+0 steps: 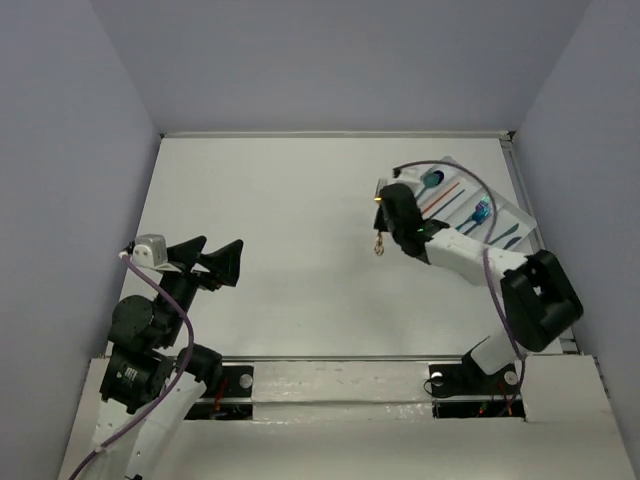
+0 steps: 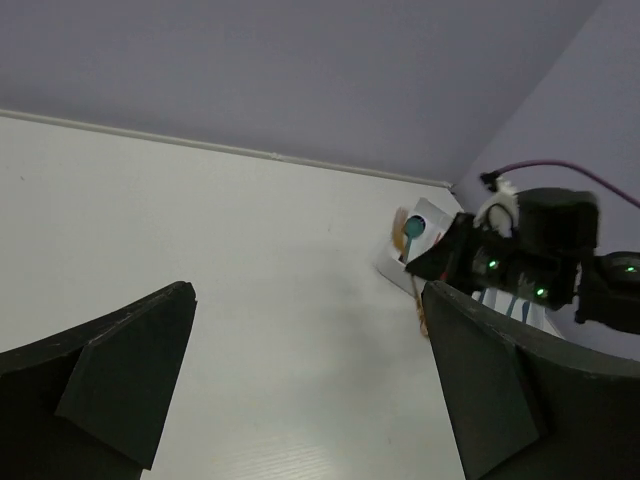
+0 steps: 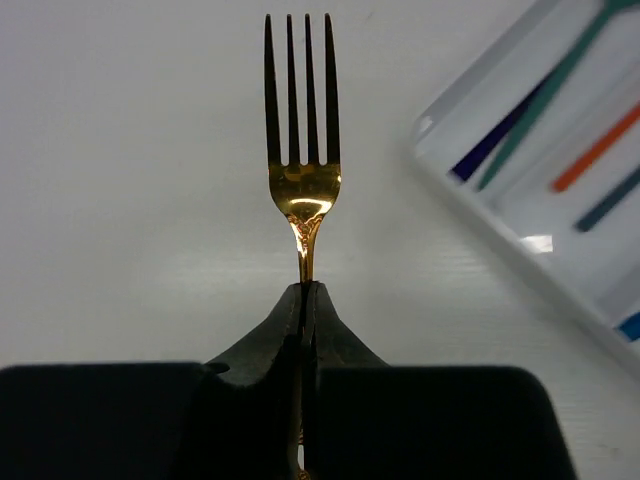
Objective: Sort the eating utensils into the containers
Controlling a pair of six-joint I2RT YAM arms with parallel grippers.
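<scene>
Right gripper [image 3: 305, 290]: jaws pinched tight on the handle of the gold fork [image 3: 303, 190]. The fingers meet with only the thin handle between them. Grip sits high on the handle. The neck, bowl and four tines stick out straight ahead of the fingertips.

From my overhead view the fork is outside the tray [image 1: 512, 222], off its left end and over bare table [image 1: 290, 200]. I cannot tell whether the tines touch the table.

The tray lies at the far right of the table, skewed to the table edge. Inside it I can make out a teal spoon [image 1: 433, 180] at the far end, an orange-red handle [image 1: 446, 194] alongside it, and a blue piece [image 1: 481, 212] further right. The wrist view shows a corner of the tray with long handles lying lengthwise in the compartments: dark blue, teal, orange-red and a darker teal. Which are forks or knives, I cannot tell.

Left gripper [image 1: 215, 262]: jaws spread wide, nothing between them. It is on the left side of the table, well apart from the fork and the tray.
</scene>
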